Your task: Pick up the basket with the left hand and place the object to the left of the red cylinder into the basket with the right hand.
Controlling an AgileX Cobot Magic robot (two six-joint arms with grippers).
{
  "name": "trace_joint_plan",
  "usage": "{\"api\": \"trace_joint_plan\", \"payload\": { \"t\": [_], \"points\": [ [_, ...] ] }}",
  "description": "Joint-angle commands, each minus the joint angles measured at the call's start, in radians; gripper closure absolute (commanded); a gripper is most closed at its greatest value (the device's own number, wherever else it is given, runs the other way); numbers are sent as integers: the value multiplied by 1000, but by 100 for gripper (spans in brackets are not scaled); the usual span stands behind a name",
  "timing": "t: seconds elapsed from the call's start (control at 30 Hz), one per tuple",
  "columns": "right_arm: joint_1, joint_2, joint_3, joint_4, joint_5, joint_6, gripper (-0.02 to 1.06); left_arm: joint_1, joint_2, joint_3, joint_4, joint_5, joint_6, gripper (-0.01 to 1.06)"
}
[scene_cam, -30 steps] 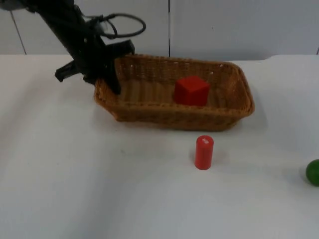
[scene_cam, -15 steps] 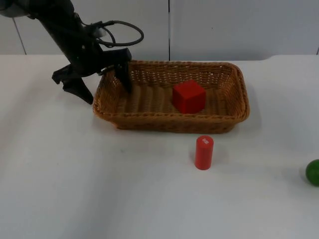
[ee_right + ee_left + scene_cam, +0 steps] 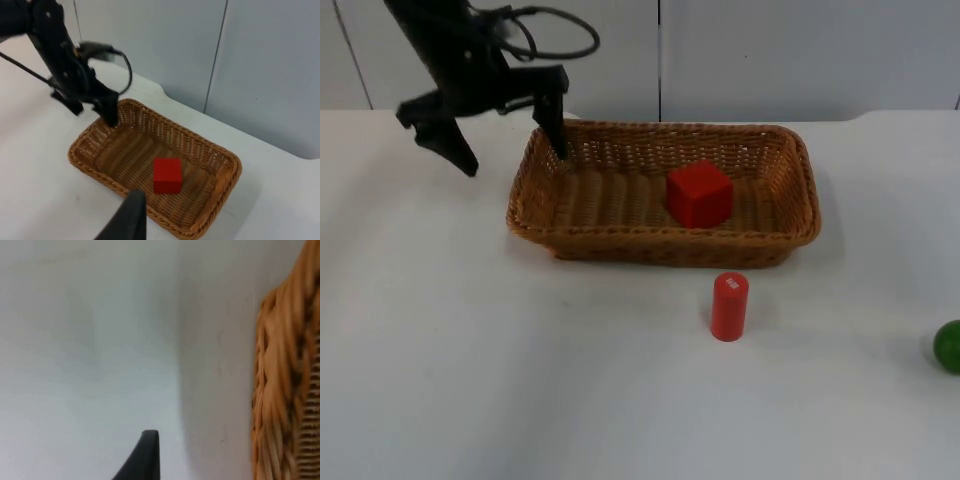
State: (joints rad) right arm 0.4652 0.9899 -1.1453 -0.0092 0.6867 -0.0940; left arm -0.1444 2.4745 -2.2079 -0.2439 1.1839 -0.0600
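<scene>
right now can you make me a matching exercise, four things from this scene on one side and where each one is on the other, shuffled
Things:
1. red cube
2. red cylinder
3. green object
4. left gripper

Places:
A. at the table's right edge
B. open above the basket's left end
C. inside the basket
D. upright on the table in front of the basket

Pairs: 1-C, 2-D, 3-A, 4-B

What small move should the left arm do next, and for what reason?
Probably lift the left gripper clear and draw it back. Its fingers are open and straddle the basket end rim without gripping it, the basket lies flat on the table, and the red cube is already inside, so nothing seems left to carry.
</scene>
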Motion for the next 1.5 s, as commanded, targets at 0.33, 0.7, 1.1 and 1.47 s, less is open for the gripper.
{"api": "trace_joint_plan", "payload": {
  "t": [0.33, 0.7, 1.1, 1.47],
  "points": [
    [-4, 1, 1, -12, -25, 2, 0, -99, -336, 368, 77, -153, -36, 11],
    [-4, 1, 1, -12, 7, 13, 0, -111, -844, 903, 77, -489, 4, 11],
    [-2, -167, 114, -4, -8, 26, 0, -111, -1461, 1359, 145, -642, 29, 11],
    [-2, -432, 332, -4, 5, 31, 0, -111, -1875, 1542, 159, -600, 29, 11]
  ]
}}
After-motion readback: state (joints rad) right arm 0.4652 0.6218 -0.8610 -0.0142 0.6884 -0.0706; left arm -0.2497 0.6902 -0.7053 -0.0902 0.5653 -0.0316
